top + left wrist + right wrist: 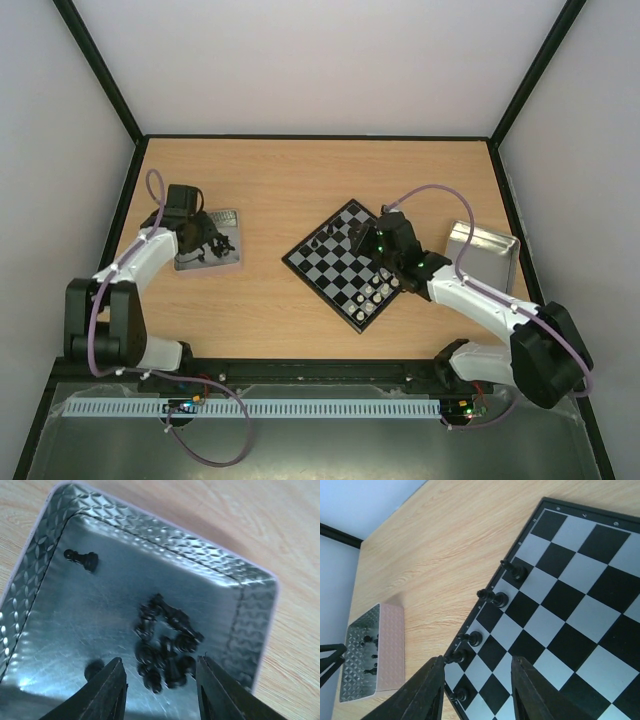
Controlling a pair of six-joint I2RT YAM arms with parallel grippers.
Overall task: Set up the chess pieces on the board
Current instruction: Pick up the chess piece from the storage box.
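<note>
**Chess set-up: both grippers spread, one over a tray, one over the board.**

A small grey-checkered chessboard with a black rim [580,610] lies mid-table; its rim markings are too small to read. Left of the board, a shiny embossed metal tray [165,535] holds a heap of black chess pieces [165,650] and two single black pieces [82,558] lying apart. The left gripper [160,662] hangs over the heap, fingers spread, holding nothing. The right gripper [477,660] hangs over the board, likewise spread. Standing black pieces [495,598] line one board edge and white pieces [378,290] another. A second metal tray [500,245] sits to the right.

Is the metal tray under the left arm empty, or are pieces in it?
Not empty: the tray holds a cluster of black pieces and two separate single pieces.
</note>
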